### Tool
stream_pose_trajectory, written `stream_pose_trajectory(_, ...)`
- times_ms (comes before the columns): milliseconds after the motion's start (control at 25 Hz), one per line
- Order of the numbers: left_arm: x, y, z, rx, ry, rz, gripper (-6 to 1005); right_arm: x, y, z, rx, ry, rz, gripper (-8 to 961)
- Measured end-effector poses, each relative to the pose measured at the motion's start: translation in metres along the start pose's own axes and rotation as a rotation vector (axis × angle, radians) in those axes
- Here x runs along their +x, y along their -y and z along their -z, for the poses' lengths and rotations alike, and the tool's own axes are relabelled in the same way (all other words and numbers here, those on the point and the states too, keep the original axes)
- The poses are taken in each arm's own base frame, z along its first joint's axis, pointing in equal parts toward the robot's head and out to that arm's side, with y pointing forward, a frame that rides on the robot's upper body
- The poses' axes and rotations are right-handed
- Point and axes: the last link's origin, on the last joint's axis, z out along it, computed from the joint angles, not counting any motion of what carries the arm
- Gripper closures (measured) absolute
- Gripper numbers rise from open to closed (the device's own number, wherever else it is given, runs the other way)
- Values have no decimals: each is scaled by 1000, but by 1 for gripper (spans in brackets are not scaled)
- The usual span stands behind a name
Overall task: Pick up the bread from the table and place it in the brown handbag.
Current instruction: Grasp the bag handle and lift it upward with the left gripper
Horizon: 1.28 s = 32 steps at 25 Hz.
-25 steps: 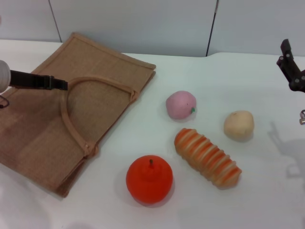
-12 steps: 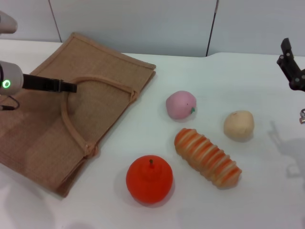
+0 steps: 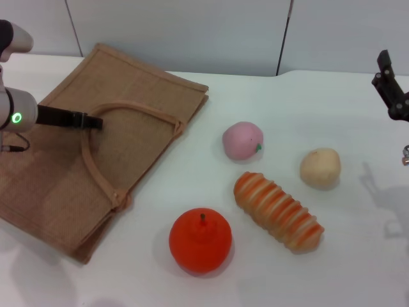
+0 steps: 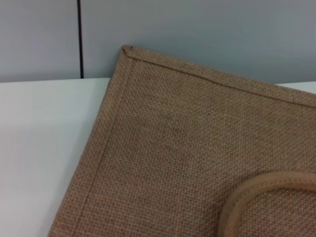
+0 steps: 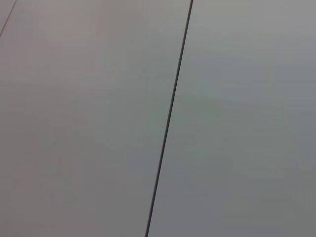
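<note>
Fingers: left gripper (image 3: 89, 121) at the handbag (image 3: 57, 166) handle, state cannot tell | right gripper (image 3: 391, 86) parked | bread (image 3: 278, 211) on bench (image 3: 358, 256), unpicked | both steps remain.

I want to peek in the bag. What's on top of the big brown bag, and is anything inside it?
On the brown handbag lie its own looped handles, and the left gripper is at one loop. The bag lies flat, so its inside is hidden.

A plain grey wall (image 5: 89, 118) — crossed by two dark seams (image 5: 169, 118).
</note>
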Motion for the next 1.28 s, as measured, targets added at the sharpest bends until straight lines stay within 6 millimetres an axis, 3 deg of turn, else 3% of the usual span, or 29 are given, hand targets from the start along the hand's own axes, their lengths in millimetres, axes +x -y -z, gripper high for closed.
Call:
stream_pose_trajectory(560,2,0,-2,18,-8,-8,366,-1,-1,0,-2,5,-1,61)
stream_pose_trajectory(800,5,-1,-2,18,-12,-11,463,-1,-1,0,-2,6,-2,61)
stream_pose_trajectory(880,5,0,-2,22,-15,-11,600,-1,-1,0,-1,7,-2,61)
stream_pose_trajectory(1280,7,-5,-10,30,-21,-24,655,-1,-2,0,-4,8,-4,62)
